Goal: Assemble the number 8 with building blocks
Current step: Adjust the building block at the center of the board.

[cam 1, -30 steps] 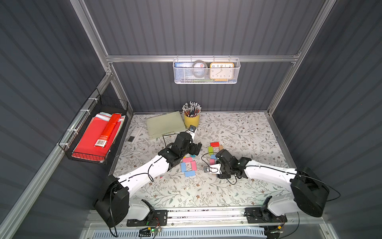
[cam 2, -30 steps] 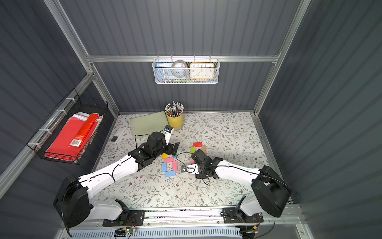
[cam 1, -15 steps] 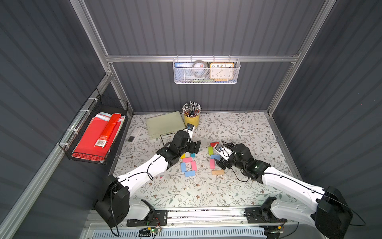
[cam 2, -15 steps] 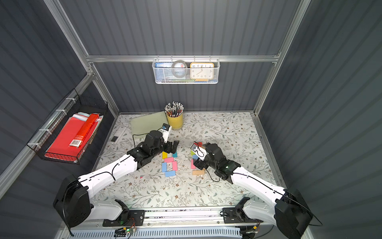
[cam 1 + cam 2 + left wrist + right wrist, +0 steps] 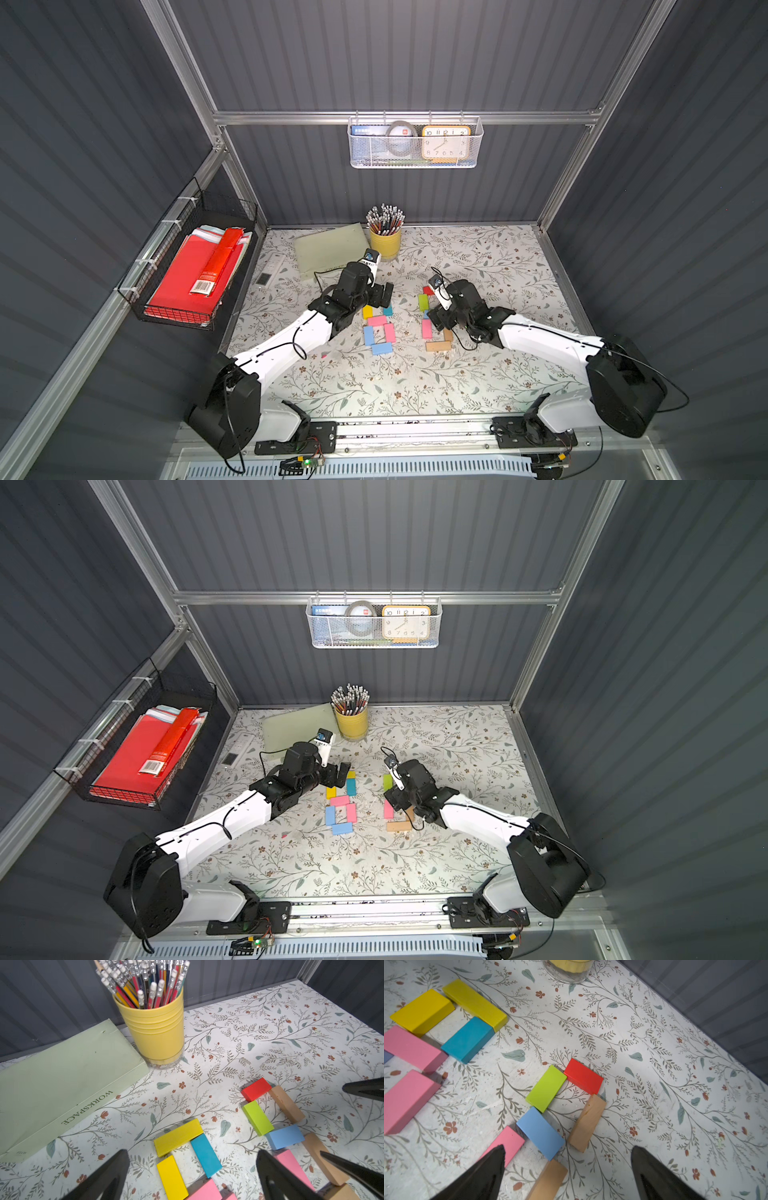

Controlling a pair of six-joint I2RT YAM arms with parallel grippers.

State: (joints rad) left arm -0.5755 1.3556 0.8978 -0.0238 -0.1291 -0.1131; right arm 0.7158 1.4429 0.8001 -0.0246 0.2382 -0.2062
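Right wrist view: right gripper [image 5: 568, 1148] hangs open and empty over the red-topped 8 [image 5: 547, 1087], whose blue block [image 5: 540, 1132] and tan block [image 5: 587, 1122] lie between its fingertips. Left gripper [image 5: 193, 1152], open too, hovers over a yellow block [image 5: 177, 1136] and teal block [image 5: 205, 1157].

"WORKSPACE" on green book [image 5: 62, 1076] spine; hour numerals on orange clock [image 5: 445, 143]

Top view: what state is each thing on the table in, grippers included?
left gripper: open, empty
right gripper: open, empty
yellow-topped figure: seven blocks flat, both loops formed
red-topped figure: seven blocks flat, both loops formed
pencil cup: upright, full
green book: closed, lying flat
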